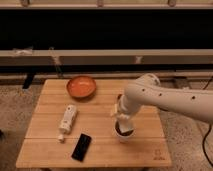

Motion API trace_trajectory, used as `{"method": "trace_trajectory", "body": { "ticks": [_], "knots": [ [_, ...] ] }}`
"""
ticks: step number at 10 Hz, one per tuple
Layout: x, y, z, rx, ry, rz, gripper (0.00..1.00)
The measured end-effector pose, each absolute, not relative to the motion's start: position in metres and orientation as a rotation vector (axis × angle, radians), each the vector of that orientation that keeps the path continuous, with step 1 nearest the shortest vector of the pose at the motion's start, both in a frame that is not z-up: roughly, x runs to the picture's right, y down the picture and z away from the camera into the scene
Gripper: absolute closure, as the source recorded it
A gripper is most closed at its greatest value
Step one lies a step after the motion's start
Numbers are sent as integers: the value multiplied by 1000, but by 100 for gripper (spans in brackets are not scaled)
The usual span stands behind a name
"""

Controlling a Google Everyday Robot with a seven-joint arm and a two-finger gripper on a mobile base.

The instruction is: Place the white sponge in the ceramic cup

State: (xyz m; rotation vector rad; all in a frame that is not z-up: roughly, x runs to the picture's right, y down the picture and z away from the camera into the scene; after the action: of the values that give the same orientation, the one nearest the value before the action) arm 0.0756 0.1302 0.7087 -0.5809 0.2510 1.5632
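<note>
Dark shelving with pale horizontal rails fills the background, above a speckled floor. On that floor stands a rectangular wooden tabletop (47, 150) of light planks. A thick white robot arm (165, 97) reaches in from the right edge of the view, bends at a rounded elbow over the tabletop's far right part and then turns down towards the front.

A wide, shallow orange bowl (81, 86) sits near the far edge, well apart from everything else. A long white plastic bottle with a cap (67, 120) lies on its side left of centre, cap end towards the front. Just beside that cap lies a flat black rectangular object (81, 146), set at a slant.

A small white round ceramic cup (124, 135) with a dark inside stands upright right of centre, near the front. The pincer (122, 121) hangs directly over its mouth, well above the rim. I cannot tell whether it is released or clenched.

A small off-white sponge (115, 109) seems to show as a pale patch on the pincer's bottle-facing side, above the cup and not inside it.
</note>
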Motion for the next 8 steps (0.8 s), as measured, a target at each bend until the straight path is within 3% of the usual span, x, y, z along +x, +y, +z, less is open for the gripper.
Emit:
{"method": "trace_trajectory", "body": {
  "ticks": [8],
  "knots": [
    [70,131,695,-577,248,1574,36]
  ]
}}
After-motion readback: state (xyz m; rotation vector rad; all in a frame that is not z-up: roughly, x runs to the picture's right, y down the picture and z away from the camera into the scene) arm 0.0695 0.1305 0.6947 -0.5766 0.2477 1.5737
